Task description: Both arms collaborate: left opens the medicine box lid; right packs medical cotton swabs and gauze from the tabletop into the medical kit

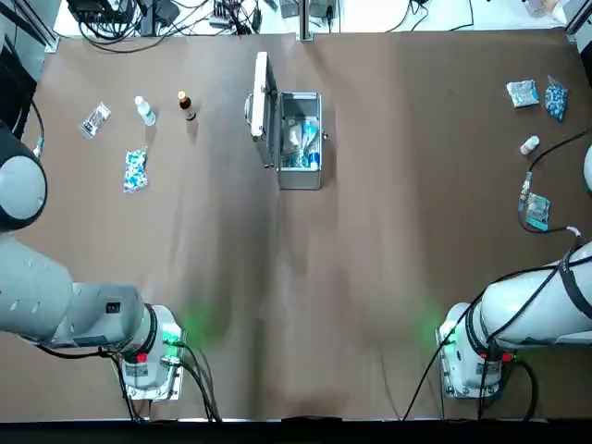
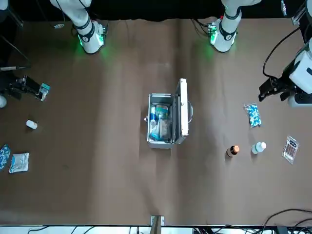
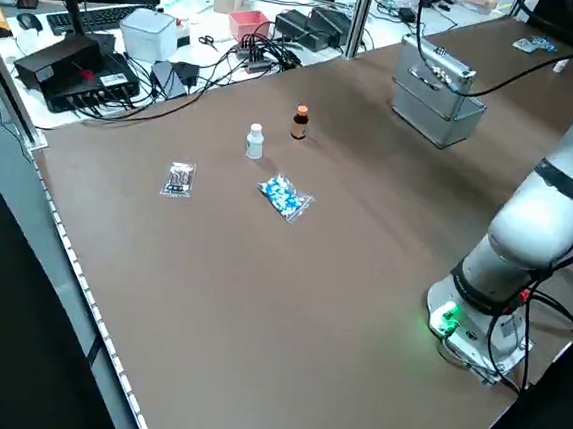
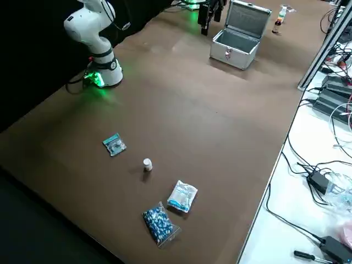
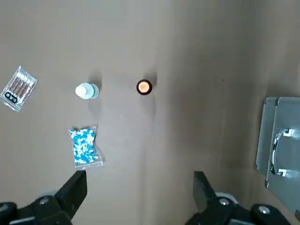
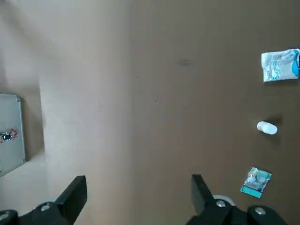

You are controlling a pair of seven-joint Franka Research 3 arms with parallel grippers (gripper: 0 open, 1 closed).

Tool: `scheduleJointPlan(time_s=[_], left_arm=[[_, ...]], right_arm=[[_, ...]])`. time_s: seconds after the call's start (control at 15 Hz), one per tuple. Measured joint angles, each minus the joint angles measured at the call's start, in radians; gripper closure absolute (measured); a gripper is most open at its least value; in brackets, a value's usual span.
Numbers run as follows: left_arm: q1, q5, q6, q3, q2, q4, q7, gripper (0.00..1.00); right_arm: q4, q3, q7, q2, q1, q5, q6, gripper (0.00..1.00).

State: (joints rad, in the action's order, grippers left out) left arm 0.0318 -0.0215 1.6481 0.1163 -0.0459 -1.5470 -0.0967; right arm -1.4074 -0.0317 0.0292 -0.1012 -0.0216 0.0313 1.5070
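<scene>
- For the coming move, judged as a right-arm pick: teal-edged packet [image 1: 537, 212], possibly gauze, flat on the table [image 1: 370, 259] near its right edge, about midway between far and near edges.
- At work next, presumably: right gripper [image 6: 139, 179], raised above the right part of the table, with fingers wide apart and nothing between them.
- From gripper to packet: sideways, toward the table's right edge, beyond the gap between the fingers; away from the medicine box [image 1: 299, 180]. Height difference hard to judge.
- Along the packet's long axis: mainly from far edge to near edge, with a slight slant. Across it, roughly, the opening of the fingers; probably only a small turn needed before closing on the narrower width.
- In reach: much nearer to the right arm than to the left.
- At the left part of the table: left gripper [image 5: 140, 174], raised, with fingers well apart and empty; well away from the packet.
- For the later carry: leftward to the box, left of the table's middle toward the far edge, with lid [image 1: 264, 111] already upright on its left side. Approachable from the right without crossing the lid; some packing already inside.
</scene>
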Motion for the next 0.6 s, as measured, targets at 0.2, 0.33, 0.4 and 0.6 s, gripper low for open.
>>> scheduleJointPlan(time_s=[0.2,0.33,0.4,0.6], left_arm=[[0.0,0.0,0.0,-0.001,0.0,0.012,0.0,0.0],[0.002,0.0,0.0,-0.002,0.0,0.022,0.0,0.0],[0.002,0.0,0.0,-0.003,0.0,0.024,0.0,0.0],[0.003,0.0,0.0,-0.003,-0.001,0.026,0.0,0.0]], right_arm=[[0.0,0.013,0.0,0.007,-0.001,0.0,0.006,0.02],[0.0,0.016,0.0,0.008,-0.001,0.0,0.008,0.02],[0.001,0.016,0.0,0.009,-0.001,0.0,0.011,0.02],[0.007,0.015,0.0,0.016,-0.001,0.0,0.009,0.02]])
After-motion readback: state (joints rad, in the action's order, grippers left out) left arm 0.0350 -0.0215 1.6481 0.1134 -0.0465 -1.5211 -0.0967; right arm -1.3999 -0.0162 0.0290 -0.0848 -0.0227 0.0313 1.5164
